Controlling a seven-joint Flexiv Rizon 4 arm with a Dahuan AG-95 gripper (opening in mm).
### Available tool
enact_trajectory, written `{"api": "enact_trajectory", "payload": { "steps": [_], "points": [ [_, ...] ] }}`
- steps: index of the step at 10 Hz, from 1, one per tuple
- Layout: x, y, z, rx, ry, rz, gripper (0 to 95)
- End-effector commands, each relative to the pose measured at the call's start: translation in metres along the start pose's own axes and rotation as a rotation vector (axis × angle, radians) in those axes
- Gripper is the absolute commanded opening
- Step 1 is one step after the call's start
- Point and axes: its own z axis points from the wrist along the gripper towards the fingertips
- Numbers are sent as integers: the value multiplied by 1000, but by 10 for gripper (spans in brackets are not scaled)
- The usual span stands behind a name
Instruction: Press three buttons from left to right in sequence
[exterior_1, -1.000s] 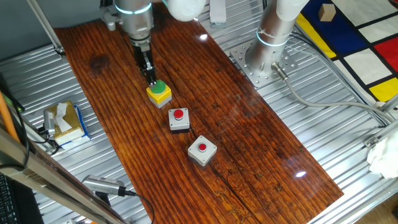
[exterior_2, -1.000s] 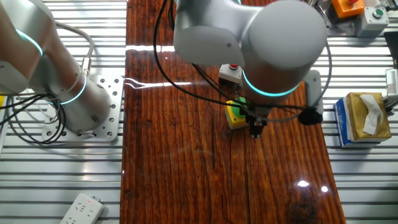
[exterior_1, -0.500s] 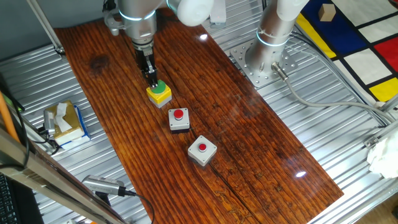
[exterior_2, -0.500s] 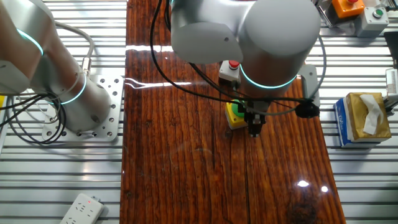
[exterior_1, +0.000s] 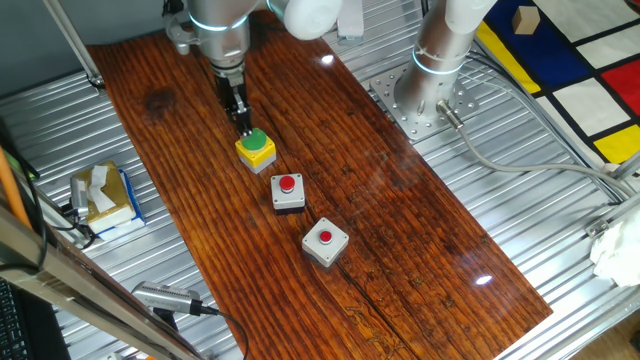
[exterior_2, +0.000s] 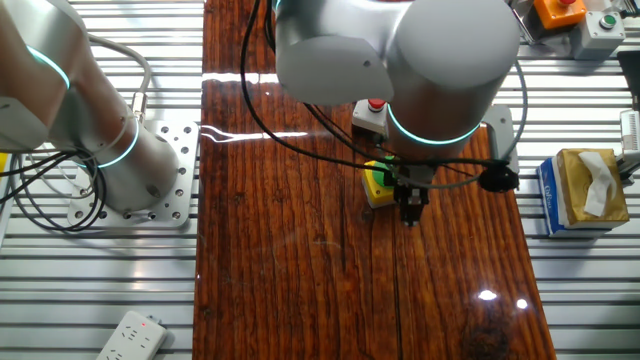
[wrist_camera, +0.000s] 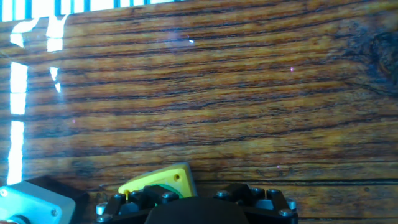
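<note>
Three buttons lie in a diagonal row on the wooden table (exterior_1: 400, 220). The yellow box with the green cap (exterior_1: 256, 148) is farthest back, then the white-and-black box with a red cap (exterior_1: 288, 190), then the light grey box with a red cap (exterior_1: 325, 241). My gripper (exterior_1: 243, 124) points down at the back edge of the green cap, touching or just above it. In the other fixed view the gripper (exterior_2: 408, 212) stands beside the yellow box (exterior_2: 377, 187), and the arm hides much of it. The hand view shows the yellow box's (wrist_camera: 158, 182) corner. Finger state is unclear.
A tissue box (exterior_1: 100, 195) sits off the table's left edge on the metal slats. The arm's base (exterior_1: 425, 95) is bolted at the back right. A white power strip (exterior_2: 130, 335) lies on the slats, and other button boxes (exterior_2: 580, 20) stand beyond the table.
The hand has shifted very slightly over the yellow box and its wrist has turned a little. The three buttons have not moved.
</note>
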Motion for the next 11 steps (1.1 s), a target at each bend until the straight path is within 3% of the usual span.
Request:
{"api": "enact_trajectory", "payload": {
  "steps": [1, 11],
  "points": [
    [1, -1, 1, 0, -6, 5, 760],
    [14, 0, 10, -2, -24, 11, 760]
  ]
}}
